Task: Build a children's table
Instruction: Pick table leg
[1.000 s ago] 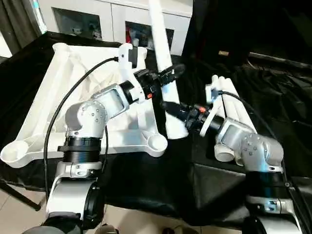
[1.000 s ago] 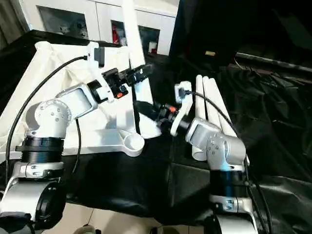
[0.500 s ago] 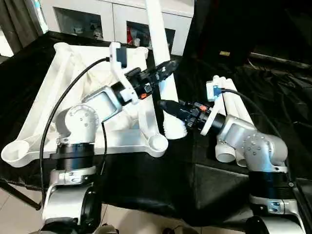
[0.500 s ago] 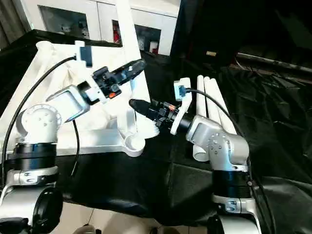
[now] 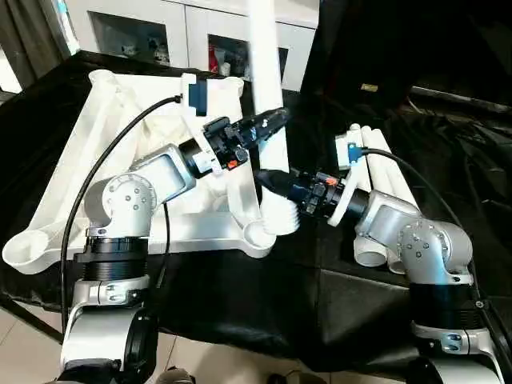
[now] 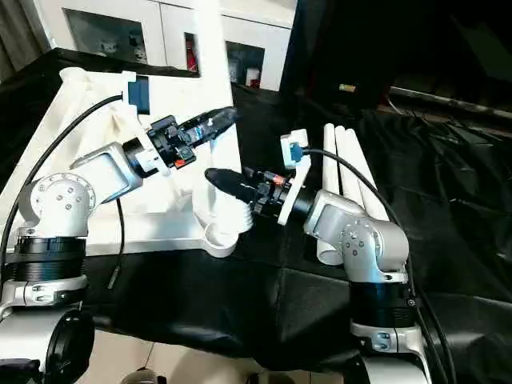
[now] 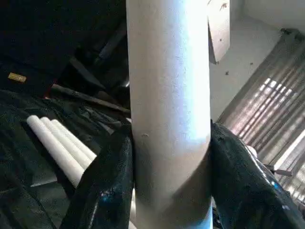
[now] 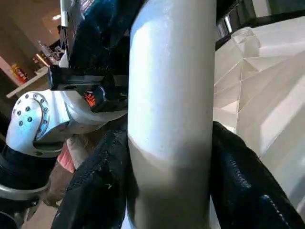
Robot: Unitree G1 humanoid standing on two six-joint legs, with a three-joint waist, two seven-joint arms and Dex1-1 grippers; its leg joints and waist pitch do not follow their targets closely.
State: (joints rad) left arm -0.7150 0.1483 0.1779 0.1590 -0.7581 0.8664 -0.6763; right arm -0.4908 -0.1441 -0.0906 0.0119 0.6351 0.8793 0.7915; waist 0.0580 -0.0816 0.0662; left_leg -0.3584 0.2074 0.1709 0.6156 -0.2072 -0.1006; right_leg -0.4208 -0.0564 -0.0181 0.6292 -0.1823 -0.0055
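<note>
Left gripper: It was closed around the tall white leg, partway up the tube. One black finger was seen on each side of the tube, pressed against it.

Right gripper: It was closed around the same leg, lower down, just above the ribbed end. Its black fingers were pressed on both sides of the tube.

Leg in the grippers: It was held almost upright, between the two grippers. The left gripper was placed above and the right gripper below. Its ribbed bottom end was placed right at the near corner socket of the table top. Whether the end was already inside the socket could not be told.

Table top: It was laid upside down on the black cloth, in front of the left arm. Its ribs were turned up. Another round socket was seen at the near left corner.

Other legs: White tubes were laid side by side on the black cloth, beside the right arm and away from both grippers.

Behind the table: A white cabinet with glass doors was seen at the back.
</note>
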